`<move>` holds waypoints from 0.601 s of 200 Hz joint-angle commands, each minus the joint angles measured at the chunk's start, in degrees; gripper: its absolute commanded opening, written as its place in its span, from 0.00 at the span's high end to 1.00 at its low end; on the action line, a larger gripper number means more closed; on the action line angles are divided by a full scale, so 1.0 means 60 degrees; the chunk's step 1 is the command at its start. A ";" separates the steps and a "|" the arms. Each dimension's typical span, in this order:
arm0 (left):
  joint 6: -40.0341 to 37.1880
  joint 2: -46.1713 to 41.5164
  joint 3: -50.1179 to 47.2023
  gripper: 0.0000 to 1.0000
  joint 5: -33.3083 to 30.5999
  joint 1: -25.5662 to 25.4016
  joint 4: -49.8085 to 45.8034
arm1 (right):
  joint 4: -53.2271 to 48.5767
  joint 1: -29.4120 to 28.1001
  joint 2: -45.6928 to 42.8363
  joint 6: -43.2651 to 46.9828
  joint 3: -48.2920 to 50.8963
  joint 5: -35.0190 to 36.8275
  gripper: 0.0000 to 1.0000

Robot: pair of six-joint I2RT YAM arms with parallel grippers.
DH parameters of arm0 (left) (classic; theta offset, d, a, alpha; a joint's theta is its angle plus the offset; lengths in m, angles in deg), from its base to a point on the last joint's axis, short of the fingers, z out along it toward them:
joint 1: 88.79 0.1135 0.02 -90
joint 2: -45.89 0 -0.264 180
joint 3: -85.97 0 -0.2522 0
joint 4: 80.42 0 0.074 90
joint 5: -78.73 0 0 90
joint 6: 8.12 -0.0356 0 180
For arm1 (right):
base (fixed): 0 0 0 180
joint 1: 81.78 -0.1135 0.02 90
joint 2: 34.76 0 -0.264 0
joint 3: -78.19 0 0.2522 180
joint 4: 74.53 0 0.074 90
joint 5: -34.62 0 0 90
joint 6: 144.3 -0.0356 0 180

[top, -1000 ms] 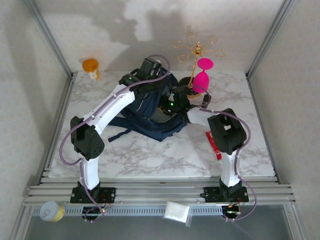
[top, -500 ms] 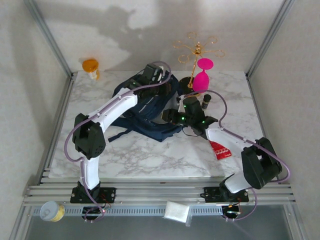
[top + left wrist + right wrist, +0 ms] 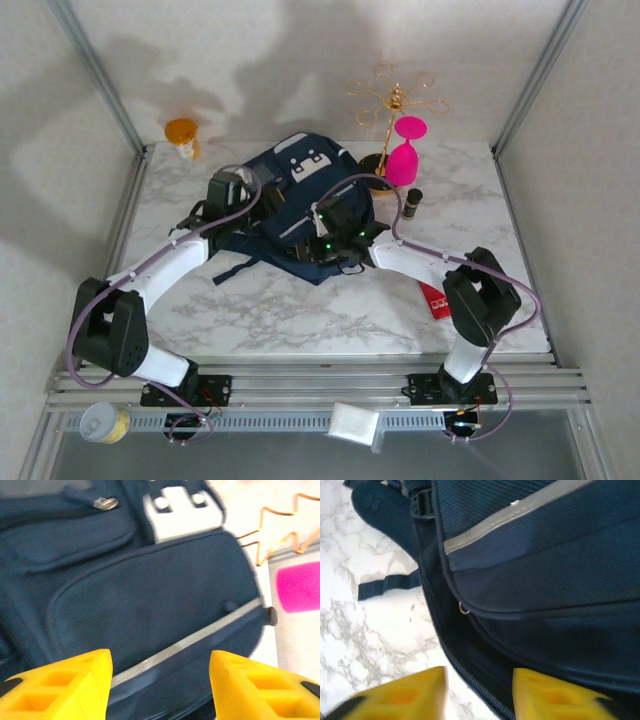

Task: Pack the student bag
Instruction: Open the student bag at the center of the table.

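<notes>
bag: we see the student bag lying flat at the middle-back of the counter, front face up, white patch toward the far wall.
straps: dark straps spill off its near-left side onto the marble.
left arm: left arm reaches in from the left, its wrist just beside the bag's left edge.
left jaws: released. The yellow fingers stand well apart with nothing between them, and they face the front pocket and grey stripe.
right arm: right arm comes in from the right, wrist over the bag's near-right corner.
right jaws: released as far as we can tell. The yellow fingertips are blurred, with a gap between them and nothing pinched. They sit low over the bag's near edge by a small metal ring.
around: pink glass and gold rack behind-right of the bag, small dark bottle just right of it, orange bottle at far-left corner, red packet near-right.
</notes>
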 commanded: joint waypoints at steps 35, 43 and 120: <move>0.1194 -0.0095 -0.1485 0.39 -0.0479 0.0410 0.0663 | -0.1423 0.0013 0.0164 0.0286 -0.0987 0.1558 0.46; 0.1332 -0.0128 -0.1682 0.38 -0.0483 0.0401 0.1003 | -0.1184 0.0152 -0.0497 -0.0157 -0.0433 0.1512 0.43; 0.1692 0.0065 -0.2105 0.38 -0.0466 0.0405 0.2020 | 0.0303 0.1998 -0.0742 -0.3051 0.0837 -0.1200 0.22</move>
